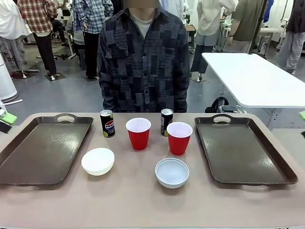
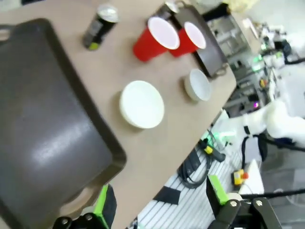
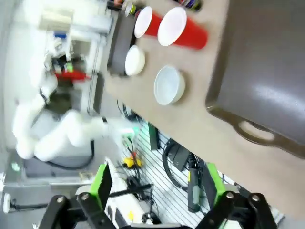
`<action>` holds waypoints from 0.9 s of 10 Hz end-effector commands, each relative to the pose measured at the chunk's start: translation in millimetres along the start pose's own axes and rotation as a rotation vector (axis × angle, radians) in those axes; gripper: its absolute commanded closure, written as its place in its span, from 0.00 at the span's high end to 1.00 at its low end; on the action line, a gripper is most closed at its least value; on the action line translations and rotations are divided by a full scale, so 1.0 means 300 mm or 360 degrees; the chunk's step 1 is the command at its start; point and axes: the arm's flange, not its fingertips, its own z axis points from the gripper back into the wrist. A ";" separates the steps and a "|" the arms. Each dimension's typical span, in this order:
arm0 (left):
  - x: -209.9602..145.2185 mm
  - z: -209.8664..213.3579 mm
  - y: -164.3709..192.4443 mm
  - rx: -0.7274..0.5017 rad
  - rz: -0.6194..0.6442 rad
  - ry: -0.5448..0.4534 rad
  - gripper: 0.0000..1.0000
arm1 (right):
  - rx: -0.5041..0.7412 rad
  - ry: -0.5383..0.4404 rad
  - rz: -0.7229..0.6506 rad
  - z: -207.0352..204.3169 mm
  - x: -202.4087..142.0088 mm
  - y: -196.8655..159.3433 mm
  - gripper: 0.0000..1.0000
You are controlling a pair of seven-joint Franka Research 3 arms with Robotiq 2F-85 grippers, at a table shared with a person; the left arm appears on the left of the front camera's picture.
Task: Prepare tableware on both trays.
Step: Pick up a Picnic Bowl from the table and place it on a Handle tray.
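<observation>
Front view: the left tray [image 1: 38, 152] and the right tray [image 1: 243, 152] are lying flat at opposite ends of the table [image 1: 143, 205], their far handles pointing toward the person [image 1: 143, 62] who is standing at the far side. All the tableware is standing on the table between them. The Pepsi can [image 1: 107, 123], left red cup [image 1: 138, 133], dark can [image 1: 166, 121] and right red cup [image 1: 179, 138] are forming the far row, upright. The left white bowl [image 1: 97, 161] is sitting just beside the left tray's inner rim, and the right white bowl [image 1: 172, 172] is sitting in front of the right red cup. Left wrist view: the left pincer [image 2: 161, 198] is hanging open, gripping nothing, off the table's near edge by the left tray's corner. Right wrist view: the right pincer [image 3: 157, 183] is likewise hanging spread and gripping nothing, off the near edge by the right tray's handle cut-out.
</observation>
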 end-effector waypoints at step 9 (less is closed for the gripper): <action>-0.087 0.111 0.082 0.0119 0.0197 -0.0258 1.00 | 0.0004 -0.0158 -0.0222 0.099 -0.067 -0.102 1.00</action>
